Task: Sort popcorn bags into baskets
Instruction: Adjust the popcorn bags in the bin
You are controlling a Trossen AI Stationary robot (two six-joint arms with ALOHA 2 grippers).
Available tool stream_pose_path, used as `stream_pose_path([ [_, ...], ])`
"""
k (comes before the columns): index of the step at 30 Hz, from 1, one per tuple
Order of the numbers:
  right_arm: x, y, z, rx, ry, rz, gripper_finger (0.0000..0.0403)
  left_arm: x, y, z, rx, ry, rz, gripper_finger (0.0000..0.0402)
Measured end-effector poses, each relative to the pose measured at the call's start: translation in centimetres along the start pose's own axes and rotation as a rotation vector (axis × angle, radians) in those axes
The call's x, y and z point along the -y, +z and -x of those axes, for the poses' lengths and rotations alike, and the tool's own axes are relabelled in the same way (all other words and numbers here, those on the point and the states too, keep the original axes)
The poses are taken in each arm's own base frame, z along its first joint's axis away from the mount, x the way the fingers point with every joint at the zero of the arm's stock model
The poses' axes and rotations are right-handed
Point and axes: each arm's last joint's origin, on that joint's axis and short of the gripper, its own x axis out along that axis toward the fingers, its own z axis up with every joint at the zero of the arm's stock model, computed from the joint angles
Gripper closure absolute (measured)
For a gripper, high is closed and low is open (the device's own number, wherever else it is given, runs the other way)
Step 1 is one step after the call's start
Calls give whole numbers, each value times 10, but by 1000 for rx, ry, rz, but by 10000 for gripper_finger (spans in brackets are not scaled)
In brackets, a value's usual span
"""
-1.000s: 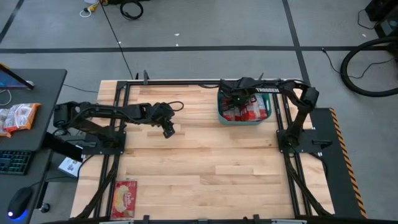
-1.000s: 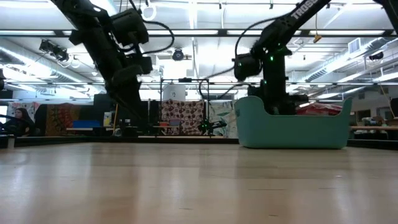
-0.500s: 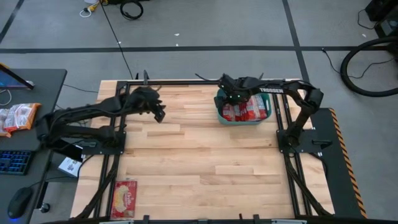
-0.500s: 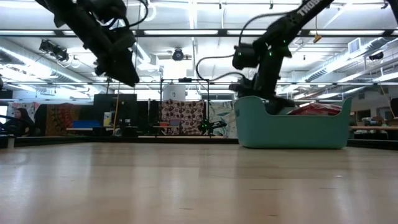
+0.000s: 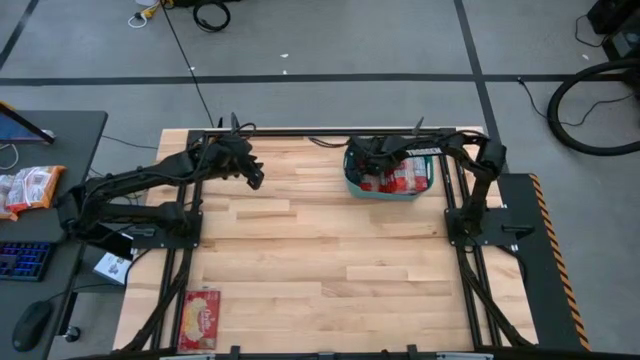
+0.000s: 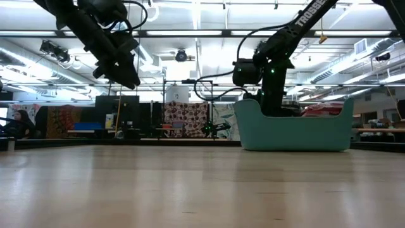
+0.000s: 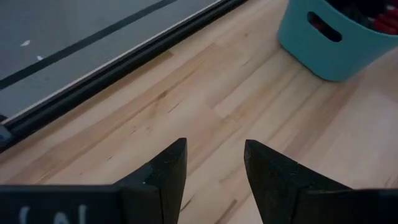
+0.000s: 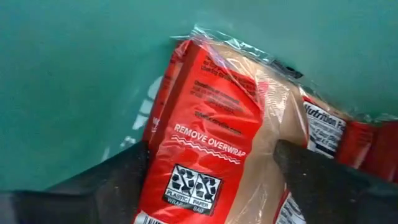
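The teal basket (image 5: 391, 194) stands at the table's far right with several red popcorn bags (image 5: 398, 178) inside. My right gripper (image 5: 372, 160) reaches down into its left end, open. One red popcorn bag (image 8: 217, 130) lies between its fingers, against the teal wall (image 8: 74, 81). In the low view the basket's wall (image 6: 294, 130) hides those fingertips. My left gripper (image 5: 255, 178) hangs open and holds nothing, high over the far left of the table (image 7: 214, 168). Another popcorn bag (image 5: 200, 318) lies flat at the near left edge. My right gripper comes from above, steeply downward, with one open finger (image 8: 106, 180) on each side of the bag's printed end (image 8: 199, 155). I cannot tell whether either finger touches the wrapper. The bag rests in the basket, tilted against its wall.
Bare wooden tabletop (image 5: 330, 250) spreads between the arms. Black frame rails (image 5: 290, 131) run along the far edge and both sides. Paler orange-and-white packets (image 5: 30, 187) lie on a side desk left of the table, off the work surface.
My left gripper has risen and swung toward the table's far left corner, away from the middle. My right gripper has sunk deeper into the basket's left end. The basket has slid a little toward the table's left.
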Motion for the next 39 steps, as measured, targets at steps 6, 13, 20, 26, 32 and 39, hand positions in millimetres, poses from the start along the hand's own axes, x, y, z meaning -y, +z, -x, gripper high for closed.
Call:
stream_pose_path([
  [6,-8,-10,0,45,-65,29,160,-2,1,0,14,26,42,235],
  [13,-9,-11,3,50,-59,11,316,-1,3,0,37,28,36,235],
  [20,-1,-7,35,49,96,-62,343,-3,-3,0,-21,45,27,235],
  [26,12,-3,67,194,283,-44,357,-5,-12,1,-119,71,-2,235],
  [32,25,-27,58,322,460,0,357,-6,-13,1,-133,75,-33,235],
  [39,40,-44,44,501,649,-192,357,-14,-11,0,-130,104,-27,235],
])
